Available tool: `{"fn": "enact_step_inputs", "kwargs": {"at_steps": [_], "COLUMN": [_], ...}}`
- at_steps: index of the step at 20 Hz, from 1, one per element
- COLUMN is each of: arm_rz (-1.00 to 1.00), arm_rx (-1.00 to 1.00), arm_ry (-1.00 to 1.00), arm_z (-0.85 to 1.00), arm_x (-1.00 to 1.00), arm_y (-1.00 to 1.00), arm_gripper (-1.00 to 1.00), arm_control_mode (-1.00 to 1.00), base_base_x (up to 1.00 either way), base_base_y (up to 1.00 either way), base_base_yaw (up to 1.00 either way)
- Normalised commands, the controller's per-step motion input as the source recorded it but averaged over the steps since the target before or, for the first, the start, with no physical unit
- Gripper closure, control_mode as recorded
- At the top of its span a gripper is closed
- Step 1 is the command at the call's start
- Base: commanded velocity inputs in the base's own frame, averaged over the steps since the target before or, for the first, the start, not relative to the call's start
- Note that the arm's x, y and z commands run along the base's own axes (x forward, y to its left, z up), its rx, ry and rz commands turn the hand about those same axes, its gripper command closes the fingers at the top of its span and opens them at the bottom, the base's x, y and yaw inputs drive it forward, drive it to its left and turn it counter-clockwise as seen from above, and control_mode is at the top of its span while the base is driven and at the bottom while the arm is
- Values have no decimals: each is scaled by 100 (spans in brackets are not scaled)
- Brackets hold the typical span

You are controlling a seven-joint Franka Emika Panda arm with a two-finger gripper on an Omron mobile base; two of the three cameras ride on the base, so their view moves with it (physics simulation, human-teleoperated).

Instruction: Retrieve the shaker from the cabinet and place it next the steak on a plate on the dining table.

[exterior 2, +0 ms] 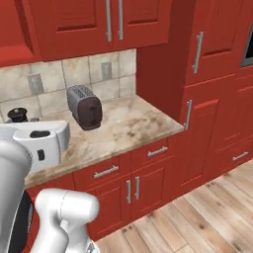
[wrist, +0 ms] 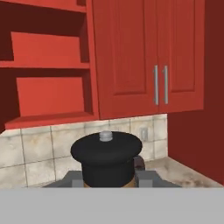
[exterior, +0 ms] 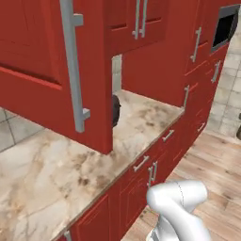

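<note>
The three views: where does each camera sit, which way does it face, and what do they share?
Left base view: behind the arm, left, looking forward and down at the counter past the open cabinet door; arm lower right.
Right base view: behind, right, facing counter and toaster; arm lower left.
Hand view: on the hand, facing the open shelves, shaker close ahead.
Base views share counter and toaster.

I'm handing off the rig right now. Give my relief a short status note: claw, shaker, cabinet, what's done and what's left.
Claw: shut on the shaker, dark cap up, seen in the hand view.
Cabinet: door open, shelves bare in the hand view; the shaker is already out of it.
Nearby: toaster on the marble counter.
Done: shaker retrieved.
Left: drive to the dining table and set the shaker beside the steak on its plate.
</note>
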Motion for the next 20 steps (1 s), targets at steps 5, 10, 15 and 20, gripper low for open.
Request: {"fn": "enact_step_inputs", "kwargs": {"at_steps": [5,10,15,20], "arm_rz": [0,0,0,0], "arm_rx": [0,0,0,0], "arm_ry": [0,0,0,0], "arm_z": [0,0,0,0], "arm_x": [0,0,0,0], "arm_y": [0,0,0,0], "arm_gripper": [100,100,100,100], "arm_control_mode": [100,100,100,100], "base_base_x": [0,0,0,0], "base_base_y": [0,0,0,0], "base_base_yaw": [-100,-100,-100,-100]}}
